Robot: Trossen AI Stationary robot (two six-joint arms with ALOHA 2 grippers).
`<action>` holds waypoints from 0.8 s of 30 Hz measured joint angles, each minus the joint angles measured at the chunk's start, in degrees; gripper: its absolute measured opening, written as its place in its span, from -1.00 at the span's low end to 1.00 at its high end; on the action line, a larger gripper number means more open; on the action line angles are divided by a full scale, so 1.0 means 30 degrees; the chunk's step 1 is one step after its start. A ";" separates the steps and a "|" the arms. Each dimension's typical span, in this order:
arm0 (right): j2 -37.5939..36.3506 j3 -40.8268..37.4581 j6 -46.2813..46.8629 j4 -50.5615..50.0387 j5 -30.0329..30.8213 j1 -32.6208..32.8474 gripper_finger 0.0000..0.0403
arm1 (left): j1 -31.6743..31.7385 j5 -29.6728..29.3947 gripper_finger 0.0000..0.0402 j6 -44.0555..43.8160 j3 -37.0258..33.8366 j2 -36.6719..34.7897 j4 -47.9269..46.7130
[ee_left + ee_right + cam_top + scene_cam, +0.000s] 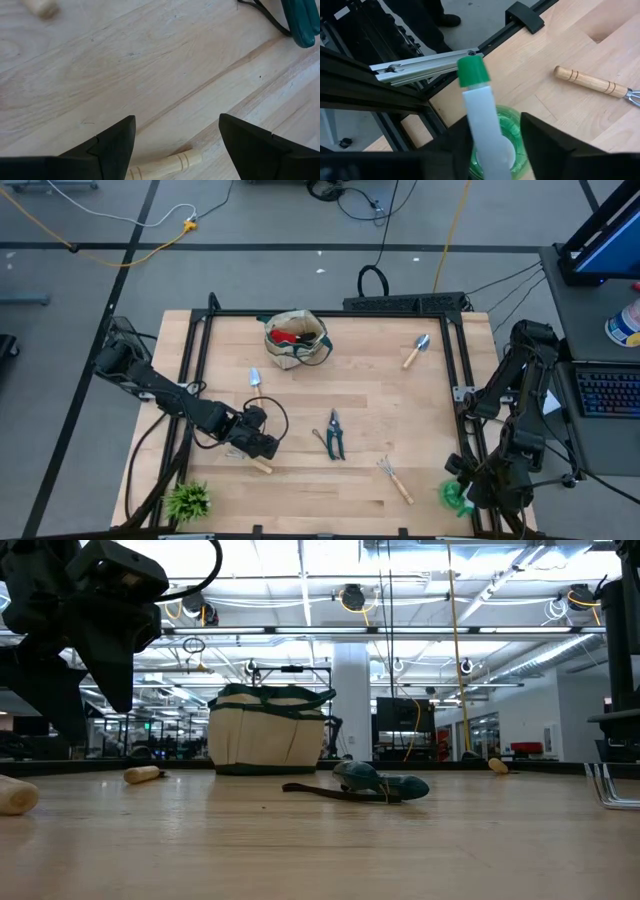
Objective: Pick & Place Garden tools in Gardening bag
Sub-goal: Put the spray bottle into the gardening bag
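The beige gardening bag stands at the table's far middle with red gloves inside. On the table lie two trowels, dark pruning shears and a hand rake. My left gripper hovers open over a wooden tool handle near the left front; the tool's metal end shows just left of the gripper. My right gripper is at the near right corner, closing on the green spray bottle. My right gripper has the spray bottle's white sprayer head between its two fingers, just below the green nozzle cap. The fingers slant down from above. The green body shows beneath them, and the bottle's base is hidden.
A small leafy plant sits at the near left corner. A black metal frame borders the table's sides and far edge, close beside my right gripper. Bare wood lies between the shears and the bag.
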 joint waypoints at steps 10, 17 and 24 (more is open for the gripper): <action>-0.0235 -0.0024 -0.0280 -0.0020 0.0035 -0.0515 -0.78 | 0.0006 0.0000 0.46 0.0000 0.0000 0.0000 0.0000; -0.1390 -0.0073 -0.1233 -0.0158 0.0075 -0.1602 -0.78 | 0.0000 0.0000 0.46 0.0000 0.0000 0.0000 0.0000; -0.3611 -0.0066 -0.3397 -0.0126 0.0045 -0.3535 -0.78 | 0.0004 0.0000 0.46 -0.0007 0.0000 0.0000 0.0029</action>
